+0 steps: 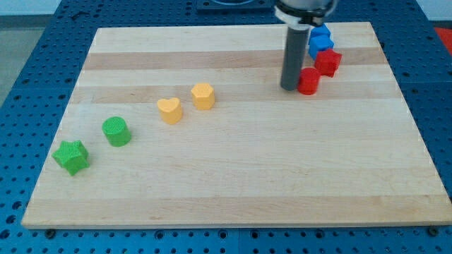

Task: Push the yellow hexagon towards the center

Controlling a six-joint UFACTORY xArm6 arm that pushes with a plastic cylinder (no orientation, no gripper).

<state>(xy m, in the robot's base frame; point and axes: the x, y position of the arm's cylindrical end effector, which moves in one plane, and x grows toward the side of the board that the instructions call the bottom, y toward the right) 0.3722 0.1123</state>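
Observation:
The yellow hexagon [203,95] sits left of the board's middle, in the upper half. A yellow heart [169,110] lies just to its lower left. My tip [290,87] stands at the view's upper right, far to the right of the hexagon. It is right beside the left side of a red cylinder [308,81]; I cannot tell whether they touch.
A red star [328,62] and two blue blocks [321,41] cluster up and right of the red cylinder. A green cylinder [116,131] and a green star [72,156] lie at the lower left. The wooden board [233,176] rests on a blue perforated table.

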